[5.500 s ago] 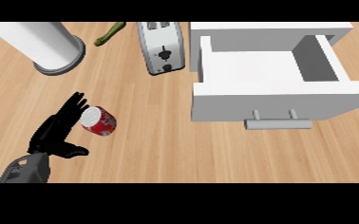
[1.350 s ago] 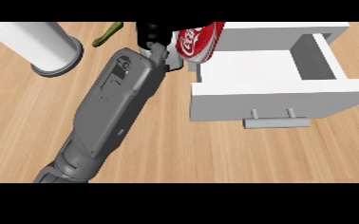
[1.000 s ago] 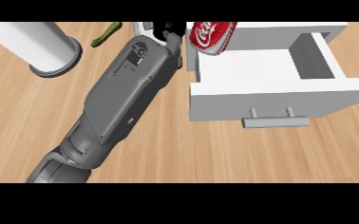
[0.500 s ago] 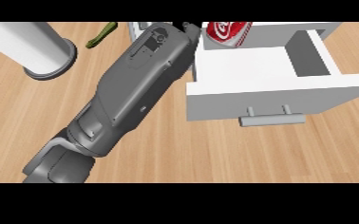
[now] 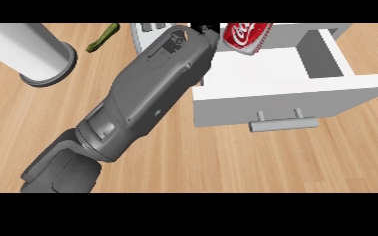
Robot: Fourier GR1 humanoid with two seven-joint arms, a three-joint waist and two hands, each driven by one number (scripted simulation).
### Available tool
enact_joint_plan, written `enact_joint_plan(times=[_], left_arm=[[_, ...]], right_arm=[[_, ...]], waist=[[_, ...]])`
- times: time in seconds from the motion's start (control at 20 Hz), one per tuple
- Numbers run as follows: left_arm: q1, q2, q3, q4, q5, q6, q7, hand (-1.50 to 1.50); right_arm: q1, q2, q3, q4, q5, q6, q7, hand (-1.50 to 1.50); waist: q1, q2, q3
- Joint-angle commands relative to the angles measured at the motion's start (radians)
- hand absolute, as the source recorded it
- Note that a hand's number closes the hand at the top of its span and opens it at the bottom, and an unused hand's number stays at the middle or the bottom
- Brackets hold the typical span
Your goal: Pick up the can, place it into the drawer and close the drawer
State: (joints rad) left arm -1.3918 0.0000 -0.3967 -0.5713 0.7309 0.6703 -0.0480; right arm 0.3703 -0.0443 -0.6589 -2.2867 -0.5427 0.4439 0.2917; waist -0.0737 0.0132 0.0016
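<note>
We count: one red cola can (image 5: pixel 246 36); one open white drawer (image 5: pixel 275 97); one silver toaster (image 5: pixel 148 32); one white cylinder (image 5: pixel 33 54); one green vegetable (image 5: pixel 102 37) left of the toaster.

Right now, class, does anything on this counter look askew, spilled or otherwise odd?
Nothing is spilled or damaged. The one thing askew is the red can, tilted over the open drawer at its back-left corner, next to the left hand. The drawer's handle faces the robot.
</note>
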Motion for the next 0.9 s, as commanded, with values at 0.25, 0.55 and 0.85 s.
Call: enact_joint_plan(times=[0.25,0.55,0.85], left_arm=[[-0.009,0.000,-0.159,0.059,0.095,0.065,-0.028,1.50],[-0.009,0.000,-0.184,0.087,0.157,0.108,-0.060,-1.50],[-0.011,0.000,-0.222,0.101,0.203,0.132,-0.073,-1.50]], right_arm=[[-0.011,0.040,0.036,-0.033,0.034,-0.016,0.018,-1.50],[-0.046,-0.037,-0.018,0.027,-0.031,-0.008,0.025,-1.50],[-0.045,-0.012,0.000,-0.010,0.012,-0.020,0.033,-1.50]], waist=[[-0.015,0.003,0.001],[-0.017,0.004,0.001],[-0.014,0.004,0.000]])
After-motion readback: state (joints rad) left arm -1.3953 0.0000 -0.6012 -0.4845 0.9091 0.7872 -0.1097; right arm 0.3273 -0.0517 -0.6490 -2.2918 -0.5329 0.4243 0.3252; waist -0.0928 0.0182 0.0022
